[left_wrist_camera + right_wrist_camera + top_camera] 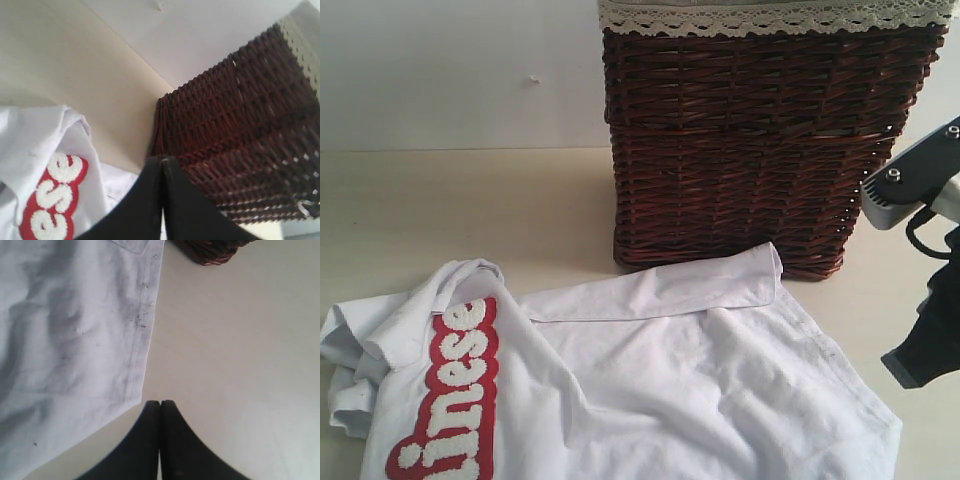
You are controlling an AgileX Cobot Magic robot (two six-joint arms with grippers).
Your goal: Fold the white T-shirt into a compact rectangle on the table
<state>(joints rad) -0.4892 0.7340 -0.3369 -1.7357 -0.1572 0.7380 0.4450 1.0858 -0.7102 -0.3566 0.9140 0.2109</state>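
Observation:
The white T-shirt (700, 380) lies rumpled and partly folded on the table (440, 200), its red band with fuzzy white letters (455, 395) at the left. Its hem edge (137, 350) carries small dark specks. My right gripper (160, 403) is shut and empty, hanging over bare table just beside that hem; in the exterior view its black tip (925, 355) shows at the right edge. My left gripper (162, 159) is also shut and empty, held above the shirt (45, 150) near the basket; the exterior view does not show it.
A dark brown wicker basket (760, 150) with a lace-edged grey liner (770, 15) stands behind the shirt, its base touching the shirt's far fold. The same basket (240, 135) fills much of the left wrist view. A white wall (450, 70) rises behind the table.

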